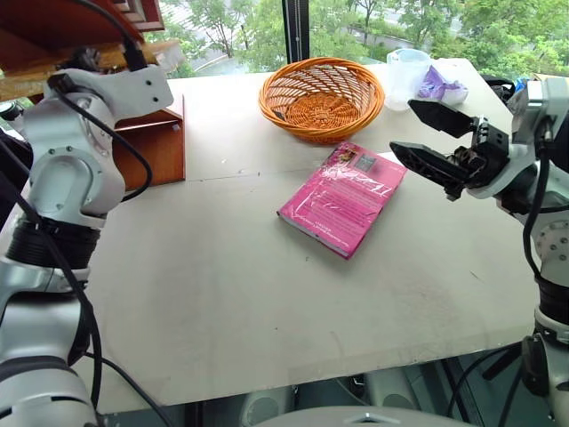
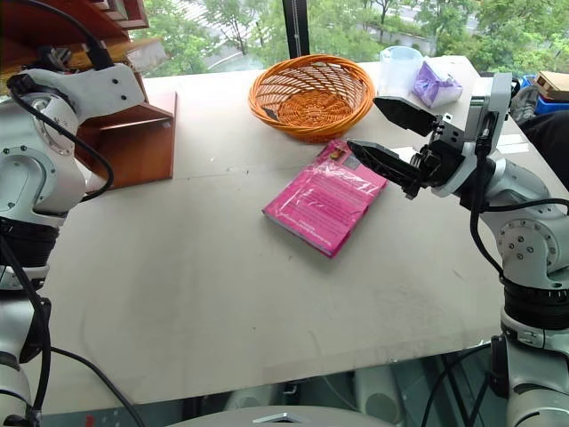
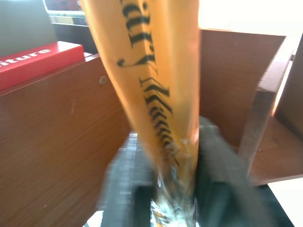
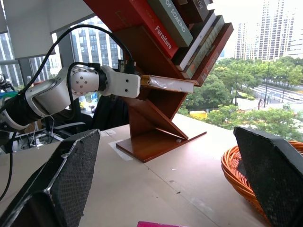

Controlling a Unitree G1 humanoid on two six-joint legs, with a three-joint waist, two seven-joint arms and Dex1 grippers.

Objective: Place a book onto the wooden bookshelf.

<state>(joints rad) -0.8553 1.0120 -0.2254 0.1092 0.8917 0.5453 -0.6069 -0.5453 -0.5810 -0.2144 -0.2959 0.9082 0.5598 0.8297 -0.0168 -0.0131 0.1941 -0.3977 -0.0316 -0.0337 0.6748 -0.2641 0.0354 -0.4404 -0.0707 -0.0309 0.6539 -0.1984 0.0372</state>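
The book (image 3: 156, 94), seen from the left wrist, stands between the left gripper (image 3: 173, 189) fingers against the wooden bookshelf (image 3: 57, 142), grip uncertain; the right wrist view shows it level at the shelf; overhead, the right gripper (image 2: 391, 133) hangs released above a pink book (image 2: 324, 197).

Table (image 1: 222, 302) carries bookshelf (image 1: 156, 147), basket (image 1: 322, 98), pink book (image 1: 342, 197).

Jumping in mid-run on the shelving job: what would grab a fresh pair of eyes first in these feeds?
The thick yellow-orange book with dark cursive lettering, between the left gripper's black fingers, poked among the slanted boards of the reddish-brown wooden bookshelf. Next, the magenta-pink book lying flat mid-table, in front of the orange wicker basket. The right gripper hovers open beside the pink book.
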